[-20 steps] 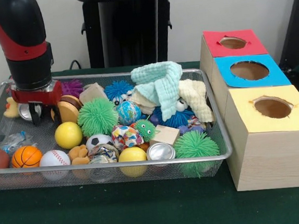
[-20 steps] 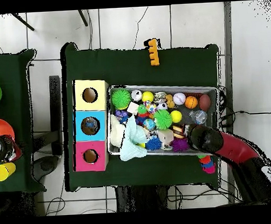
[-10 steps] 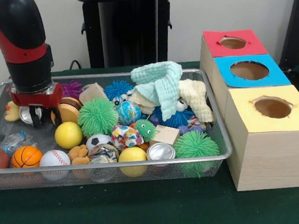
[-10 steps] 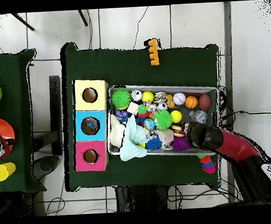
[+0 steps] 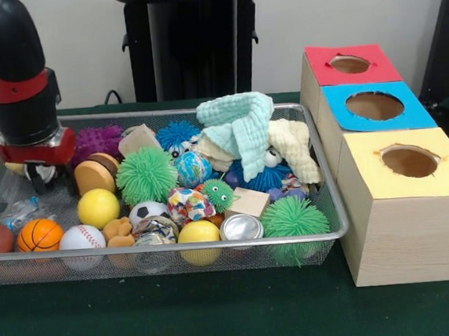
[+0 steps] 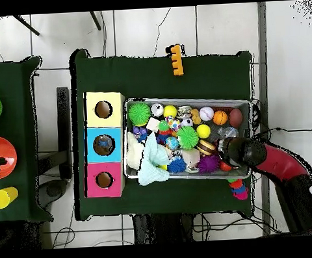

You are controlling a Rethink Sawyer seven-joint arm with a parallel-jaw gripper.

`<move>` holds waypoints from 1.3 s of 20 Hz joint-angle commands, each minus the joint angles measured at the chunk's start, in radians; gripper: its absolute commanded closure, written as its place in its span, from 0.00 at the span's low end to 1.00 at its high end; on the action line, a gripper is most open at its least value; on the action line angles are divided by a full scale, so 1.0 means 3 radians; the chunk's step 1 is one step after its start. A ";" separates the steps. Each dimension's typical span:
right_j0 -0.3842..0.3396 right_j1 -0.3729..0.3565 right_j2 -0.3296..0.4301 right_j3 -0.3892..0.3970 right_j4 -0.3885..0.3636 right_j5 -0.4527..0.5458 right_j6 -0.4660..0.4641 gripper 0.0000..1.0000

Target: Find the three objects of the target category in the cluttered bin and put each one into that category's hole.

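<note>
The wire bin (image 5: 334, 205) (image 6: 183, 98) holds a jumble of toys. Among them are a yellow ball (image 5: 98, 208), a small basketball (image 5: 40, 235), a baseball (image 5: 81, 237), a soccer ball (image 5: 145, 213), green fuzzy balls (image 5: 146, 175), a wooden disc (image 5: 94, 176) and a metal can (image 5: 241, 227). My gripper (image 5: 43, 177) (image 6: 230, 151) hangs low over the bin's left end in the front view, left of the wooden disc. It stands open over a silvery object that it partly hides. Three boxes have holes in their tops: red (image 5: 349, 63), blue (image 5: 375, 105) and yellow (image 5: 409, 161).
A mint cloth (image 5: 240, 123) and a cream cloth (image 5: 293, 146) are heaped at the bin's right end, covering toys beneath. A purple spiky ball (image 5: 96, 140) lies behind the disc. An orange piece (image 6: 176, 59) lies on the green table outside the bin.
The gripper has slid toward the bin's left end in the front view, away from the wooden disc. The disc and purple spiky ball now show fully. Those two and the yellow ball near them have shifted slightly; most other toys stay put.
</note>
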 commanded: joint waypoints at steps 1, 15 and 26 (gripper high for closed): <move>-0.0200 0.0105 0.0328 -0.0595 -0.0315 0.0714 -0.1116 0.00; -0.0348 0.0123 0.0605 -0.0624 -0.0535 0.0757 -0.0924 0.00; -0.0125 0.0002 0.0811 -0.0554 -0.0568 0.0774 -0.0824 0.00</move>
